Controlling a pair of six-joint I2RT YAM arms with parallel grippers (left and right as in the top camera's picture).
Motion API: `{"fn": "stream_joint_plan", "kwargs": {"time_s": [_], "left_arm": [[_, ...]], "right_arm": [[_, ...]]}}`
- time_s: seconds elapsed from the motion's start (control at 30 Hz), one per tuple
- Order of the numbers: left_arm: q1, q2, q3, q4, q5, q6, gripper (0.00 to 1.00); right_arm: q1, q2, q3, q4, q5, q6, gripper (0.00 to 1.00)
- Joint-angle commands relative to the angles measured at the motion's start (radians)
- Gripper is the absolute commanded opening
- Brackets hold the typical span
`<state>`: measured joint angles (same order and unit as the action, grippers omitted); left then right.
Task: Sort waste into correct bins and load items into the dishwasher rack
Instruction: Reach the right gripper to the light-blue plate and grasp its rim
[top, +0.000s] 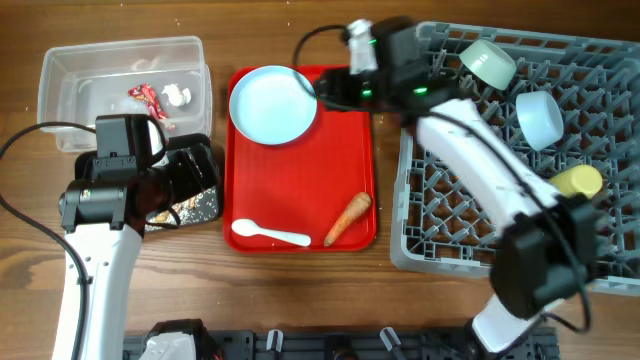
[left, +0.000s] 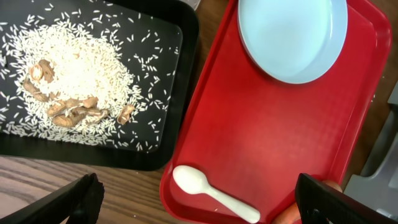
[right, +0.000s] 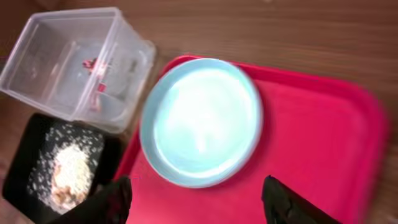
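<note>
The white round plate (top: 272, 103) lies at the far end of the flat red tray (top: 340, 160), with the white plastic spoon (top: 268, 235) and the orange carrot (top: 348, 217) at its near end. My right gripper (top: 335, 90) is open and empty beside the plate's right edge; in the right wrist view its jaws (right: 196, 193) hover over the tray by the plate (right: 200, 121). My left gripper (top: 212, 190) is open and empty over the black tray; its jaws (left: 198, 186) hang to the left of the spoon (left: 214, 194). Rice crumbs (left: 74, 87) fill the black tray.
The clear tub (top: 120, 85) at the far left holds the red wrapper (top: 148, 98) and white scrap (top: 177, 96). The grey rack (top: 440, 200) on the right holds the green bowl (top: 488, 62), blue bowl (top: 540, 117) and yellow cup (top: 578, 181).
</note>
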<state>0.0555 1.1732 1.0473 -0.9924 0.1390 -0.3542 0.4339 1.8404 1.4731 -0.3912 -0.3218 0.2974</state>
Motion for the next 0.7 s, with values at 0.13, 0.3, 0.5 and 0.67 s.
{"fn": "stream_joint_plan", "kwargs": {"time_s": [0.13, 0.3, 0.5, 0.67], "left_arm": [[0.008, -0.006, 0.010, 0.000, 0.009, -0.002, 1.00], [0.008, -0.006, 0.010, -0.006, 0.009, -0.002, 1.00], [0.008, -0.006, 0.010, -0.014, 0.009, -0.002, 1.00], [0.008, -0.006, 0.010, -0.014, 0.009, -0.002, 1.00]], "right_arm": [[0.090, 0.237, -0.002, 0.172, 0.094, 0.311, 0.67], [0.115, 0.327, -0.002, 0.201, 0.186, 0.368, 0.61], [0.120, 0.375, -0.002, 0.196, 0.225, 0.413, 0.52], [0.120, 0.387, -0.002, 0.192, 0.226, 0.413, 0.29]]}}
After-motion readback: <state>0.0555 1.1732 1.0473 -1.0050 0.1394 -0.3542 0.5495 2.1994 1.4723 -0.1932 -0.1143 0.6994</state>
